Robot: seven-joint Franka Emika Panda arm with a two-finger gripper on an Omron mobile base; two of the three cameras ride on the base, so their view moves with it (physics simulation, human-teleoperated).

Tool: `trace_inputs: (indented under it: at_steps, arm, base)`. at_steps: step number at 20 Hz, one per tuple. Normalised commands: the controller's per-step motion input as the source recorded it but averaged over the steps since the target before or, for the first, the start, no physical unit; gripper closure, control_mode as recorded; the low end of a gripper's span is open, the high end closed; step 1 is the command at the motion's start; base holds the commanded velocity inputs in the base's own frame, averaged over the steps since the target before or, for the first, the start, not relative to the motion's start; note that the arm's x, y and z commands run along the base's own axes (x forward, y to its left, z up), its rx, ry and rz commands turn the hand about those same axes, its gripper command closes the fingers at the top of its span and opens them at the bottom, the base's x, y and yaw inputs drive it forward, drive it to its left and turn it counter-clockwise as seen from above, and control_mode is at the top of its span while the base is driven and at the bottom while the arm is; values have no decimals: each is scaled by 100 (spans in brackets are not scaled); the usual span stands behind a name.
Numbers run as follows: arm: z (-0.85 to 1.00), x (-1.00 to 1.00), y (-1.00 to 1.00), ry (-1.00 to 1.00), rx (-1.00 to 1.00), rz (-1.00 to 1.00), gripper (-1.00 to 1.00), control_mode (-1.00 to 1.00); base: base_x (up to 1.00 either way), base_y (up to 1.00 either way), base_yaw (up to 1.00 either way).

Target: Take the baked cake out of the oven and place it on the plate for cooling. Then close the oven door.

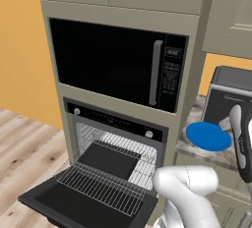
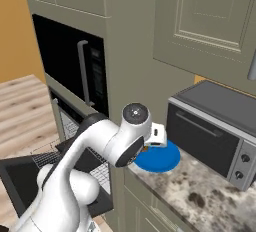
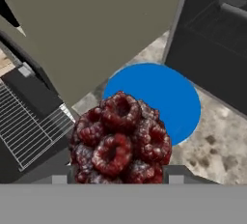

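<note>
Tool point(image 3: 118, 182): clamped on the baked cake point(image 3: 120, 138).
Plate point(image 3: 159, 97): bare, on the counter point(image 3: 217, 141), at the cake's 1 o'clock.
Oven point(image 1: 115, 146): door point(image 1: 59, 205) down, racks bare.

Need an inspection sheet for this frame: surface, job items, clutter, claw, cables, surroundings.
Surface: speckled stone counter, right of the oven column.
Cake: baked cake sits between the claw's fingertips, above the near edge of the plate, not set down.
Plate: blue plate on the counter, bare.
Oven: oven open, wire rack pulled out over the lowered oven door.
Clutter: nothing seen.
Claw: claw shut on the cake.
Cables: nothing seen.
Surroundings: microwave above the oven; toaster oven behind the plate; wood floor.
</note>
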Motion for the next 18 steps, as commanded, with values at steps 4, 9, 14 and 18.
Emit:
trace_inputs:
  at_steps: [4, 9, 14, 18]
  arm:
    - [-77, 27, -43, 0, 0, 31, 100, -100]
    - [-53, 25, -3, 0, -1, 13, 100, -100]
    - [-1, 35, 4, 0, 0, -1, 100, -100]
    - [0, 41, 11, 0, 0, -4, 100, -100]
  base:
    - [0, 0, 0]
    - [0, 0, 0]
    - [0, 0, 0]
    - [0, 0, 0]
